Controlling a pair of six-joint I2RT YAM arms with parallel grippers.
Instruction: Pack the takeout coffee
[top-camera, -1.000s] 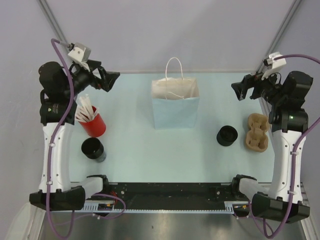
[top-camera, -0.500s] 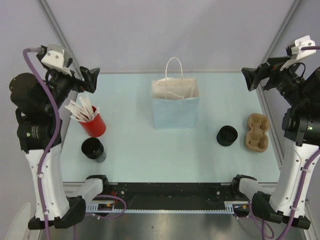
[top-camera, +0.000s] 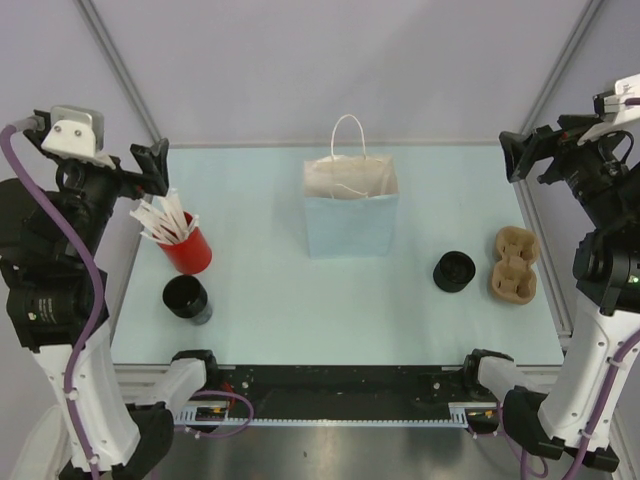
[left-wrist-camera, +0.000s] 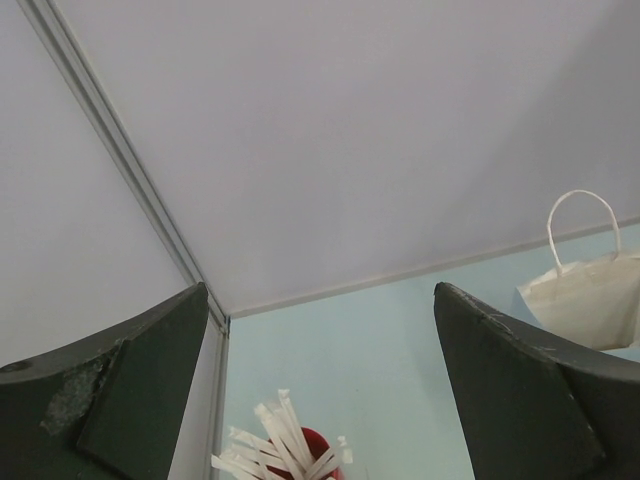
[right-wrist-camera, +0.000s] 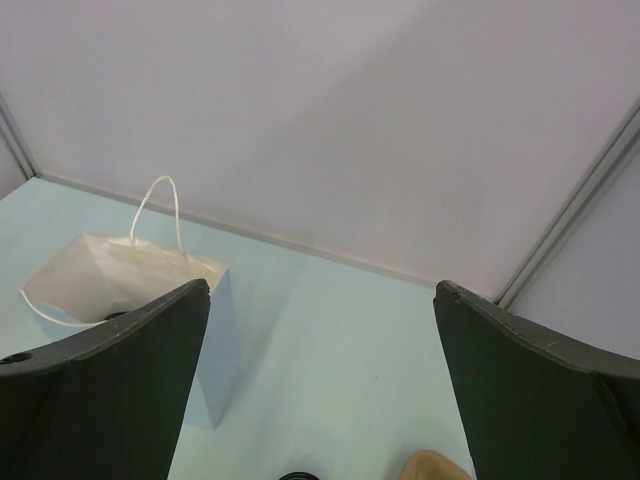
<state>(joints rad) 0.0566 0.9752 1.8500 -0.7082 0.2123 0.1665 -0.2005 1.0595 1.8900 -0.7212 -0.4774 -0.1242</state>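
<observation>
The takeout coffee (top-camera: 454, 271), a short black cup with a black lid, stands on the table right of centre, just left of the brown carrier. The pale-blue paper bag (top-camera: 350, 215) stands open at the back centre, and shows in the left wrist view (left-wrist-camera: 590, 300) and the right wrist view (right-wrist-camera: 120, 285). My left gripper (top-camera: 153, 166) hangs high over the back left corner, open and empty (left-wrist-camera: 320, 300). My right gripper (top-camera: 522, 157) is raised over the back right corner, also open and empty (right-wrist-camera: 322, 295). Both are far from the cup.
A red cup of white straws (top-camera: 185, 248) stands at the left, below my left gripper (left-wrist-camera: 290, 450). Another black cup (top-camera: 186, 298) sits in front of it. The brown pulp carrier (top-camera: 513, 265) lies near the right edge (right-wrist-camera: 435, 466). Grey walls and metal posts enclose the table.
Both arms have risen and swung outward, carrying the grippers from over the table's back corners toward its side edges. Jaws stayed open. Nothing on the table moved.
</observation>
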